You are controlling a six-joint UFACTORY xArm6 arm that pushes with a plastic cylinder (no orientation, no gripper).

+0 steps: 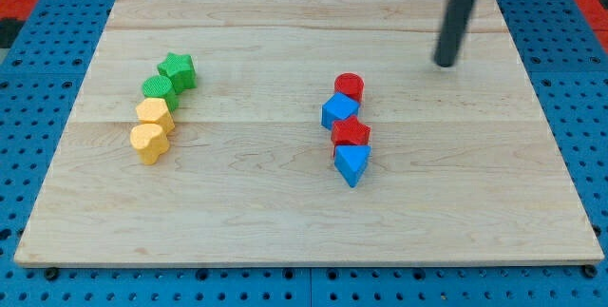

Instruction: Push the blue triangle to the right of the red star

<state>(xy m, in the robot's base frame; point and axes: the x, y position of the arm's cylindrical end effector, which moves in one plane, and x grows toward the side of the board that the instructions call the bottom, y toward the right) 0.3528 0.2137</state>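
Note:
The blue triangle (351,164) lies at the bottom of a short column of blocks right of the board's middle. The red star (351,133) touches it just above. Above the star sits a blue cube (338,110), then a red cylinder (349,86) at the column's top. My tip (445,63) moves low over the board at the upper right, well apart from the column, up and to the right of the red cylinder.
A second column stands at the left: a green star (178,69), a green block (158,88), a yellow hexagon-like block (154,113) and a yellow heart-like block (148,141). The wooden board (285,221) lies on a blue pegboard.

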